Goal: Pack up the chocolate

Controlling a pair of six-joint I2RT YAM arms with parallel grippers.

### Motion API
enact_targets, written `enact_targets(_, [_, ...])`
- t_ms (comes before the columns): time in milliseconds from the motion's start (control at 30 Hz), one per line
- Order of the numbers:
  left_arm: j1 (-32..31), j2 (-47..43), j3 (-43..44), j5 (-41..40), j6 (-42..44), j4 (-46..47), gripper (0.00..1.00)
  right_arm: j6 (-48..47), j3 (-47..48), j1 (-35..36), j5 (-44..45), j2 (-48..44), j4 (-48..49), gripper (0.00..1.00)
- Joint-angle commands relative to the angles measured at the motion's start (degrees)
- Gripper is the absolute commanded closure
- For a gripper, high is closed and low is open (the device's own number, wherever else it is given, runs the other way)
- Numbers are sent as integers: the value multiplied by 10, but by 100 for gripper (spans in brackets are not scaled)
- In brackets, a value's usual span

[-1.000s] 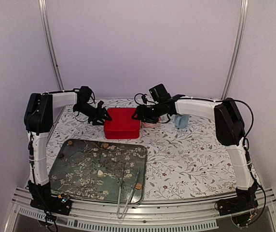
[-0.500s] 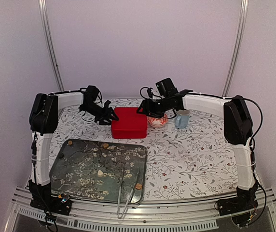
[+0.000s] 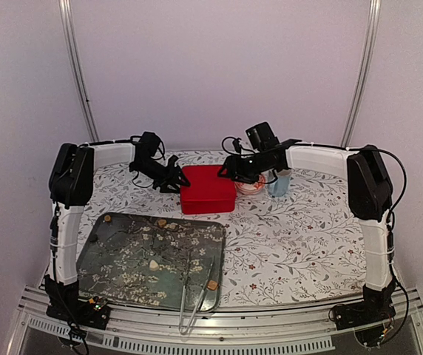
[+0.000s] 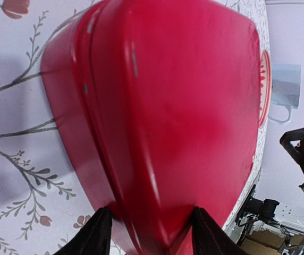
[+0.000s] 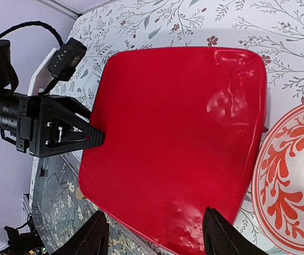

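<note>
- Fingers of the left gripper (image 4: 150,210) stand half apart around a rounded corner of the red box (image 4: 168,117), at the box's 9 o'clock end. Whether they pinch it cannot be told.
- The right gripper (image 5: 153,211) has its jaws apart, with the tips over the lid's 1 o'clock corner and no grip showing.
- The chocolate (image 3: 154,264) lies as scattered pieces on the tray (image 3: 115,259), at 7 o'clock from the box and well apart from both grippers.
- Bare table (image 3: 293,244) spreads at 4 to 5 o'clock of the box; the far edge runs close behind the box.
- The patterned bowl (image 3: 254,185) sits just beside the box at 3 o'clock, under the right arm, with the blue cup (image 3: 278,185) beyond it.
- The tongs (image 3: 189,299) lie on the tray's 5 o'clock corner, past the near edge.
</note>
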Motion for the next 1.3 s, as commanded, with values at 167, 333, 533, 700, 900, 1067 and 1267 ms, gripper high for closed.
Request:
enact_targets(167, [18, -19, -66, -42, -3, -5, 56, -16, -44, -1, -4, -50, -6, 39])
enact_targets(333, [21, -6, -54, -56, 11, -31, 61, -19, -52, 0, -13, -44, -16, 39])
enact_targets(533, [26, -8, -53, -75, 22, -48, 64, -22, -49, 1, -1, -33, -41, 33])
enact_targets(700, [38, -16, -53, -81, 39, -60, 64, -24, -47, 3, -7, -26, -46, 28])
enact_targets(900, [49, -21, -53, -84, 53, -69, 63, -22, -40, 11, -13, -13, -47, 25])
enact_targets(1067, [50, -29, -51, -62, 48, -50, 54, -16, -34, 13, -16, 5, -49, 21])
enact_targets(1267, [49, -50, -56, -52, 36, -22, 40, -14, -23, 14, -8, 25, -52, 17])
